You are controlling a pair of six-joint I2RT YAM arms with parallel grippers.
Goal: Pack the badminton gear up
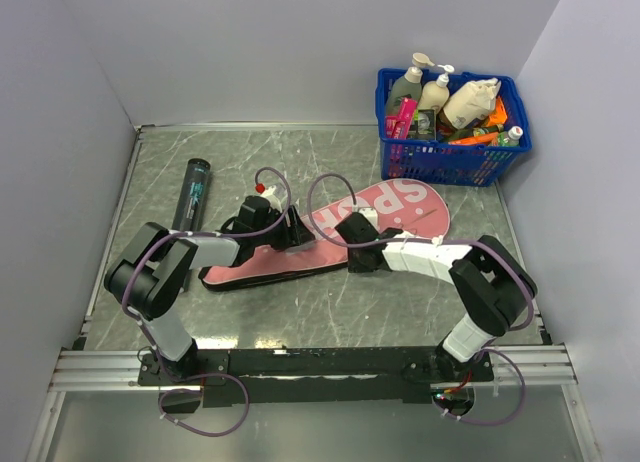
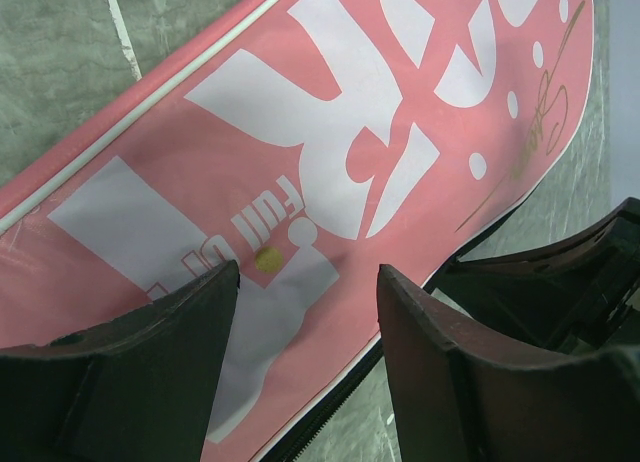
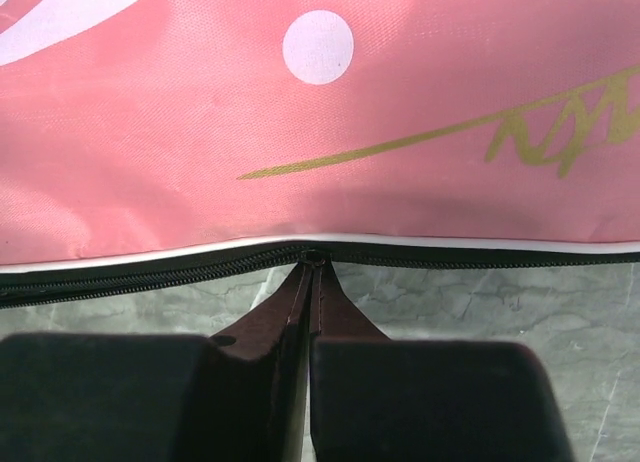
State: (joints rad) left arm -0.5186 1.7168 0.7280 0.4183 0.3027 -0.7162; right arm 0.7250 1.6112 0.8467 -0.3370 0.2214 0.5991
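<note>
Both arms hide the middle of the pink racket cover (image 1: 400,207), lying flat across the centre of the table (image 1: 300,312), so from above only part of its big white lettering reads; the fabric is smooth and shiny, dotted white, with an illegible gold scrawl and a black zip (image 3: 150,279) along its edge. The right gripper (image 3: 312,272) has its tips pressed together at that zip, whether on the pull I can't tell; the left gripper (image 2: 305,277) hangs spread over the cover; a slim black tube (image 1: 193,192) lies at ten o'clock, a blue plastic basket (image 1: 450,167) at one.
</note>
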